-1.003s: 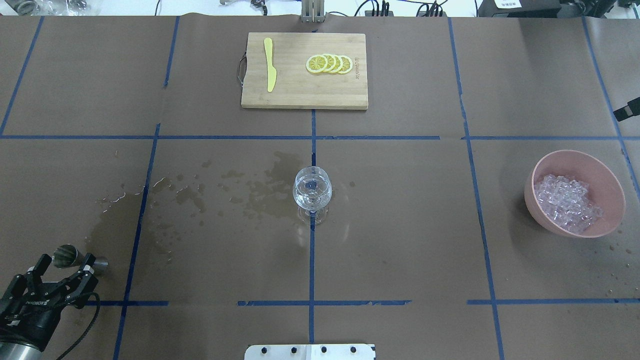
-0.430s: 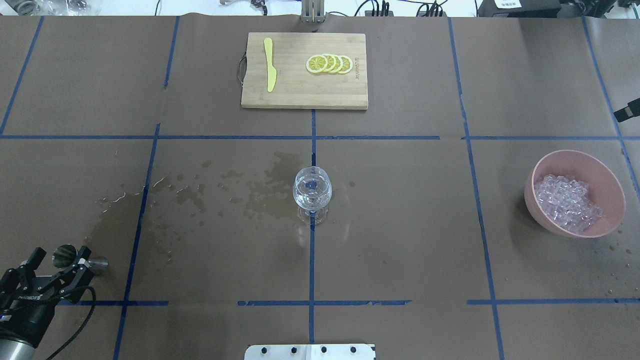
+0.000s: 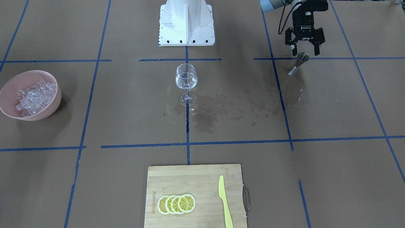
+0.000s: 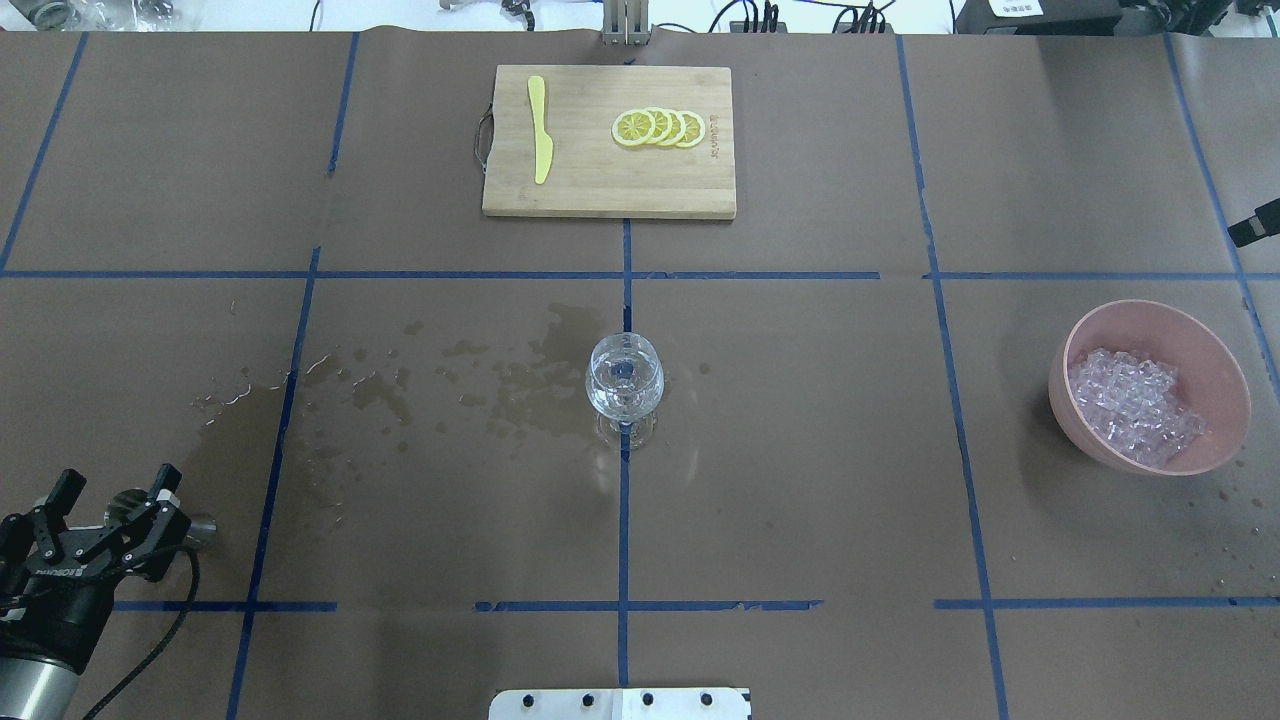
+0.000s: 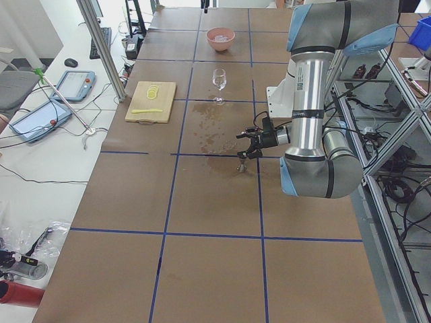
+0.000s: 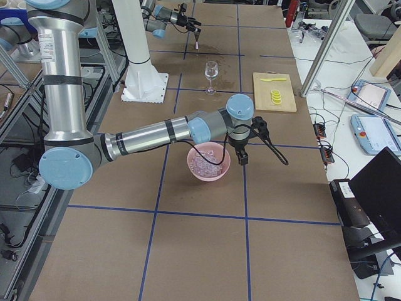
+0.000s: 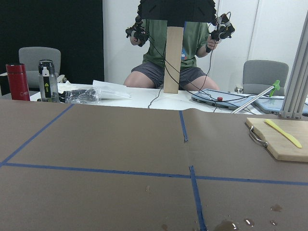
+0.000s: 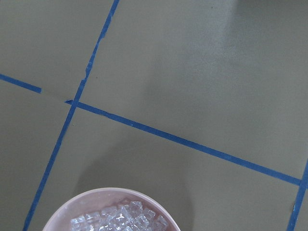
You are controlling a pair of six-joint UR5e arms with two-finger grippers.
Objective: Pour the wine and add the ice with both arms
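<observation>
A wine glass (image 4: 624,385) with a little clear wine stands at the table's middle, and it also shows in the front view (image 3: 186,79). The ice (image 4: 1135,405) fills a pink bowl (image 4: 1225,360) at the right, also seen in the front view (image 3: 33,96) and the right wrist view (image 8: 120,219). My left gripper (image 3: 304,48) is open and empty, just above a steel jigger (image 3: 297,65) that stands on the table. From overhead the left gripper (image 4: 110,495) covers the jigger's top. My right gripper (image 6: 241,155) hangs beside the bowl's far rim; it is open.
A wooden cutting board (image 4: 608,185) at the far middle carries lemon slices (image 4: 660,127) and a yellow knife (image 4: 540,130). Wet spill patches (image 4: 500,385) spread from the glass toward the jigger. The white base block (image 3: 186,22) is on the robot's side.
The left gripper, open throughout, has shifted a little to the left and now sits over the jigger's top. The jigger, glass and bowl have not moved.
</observation>
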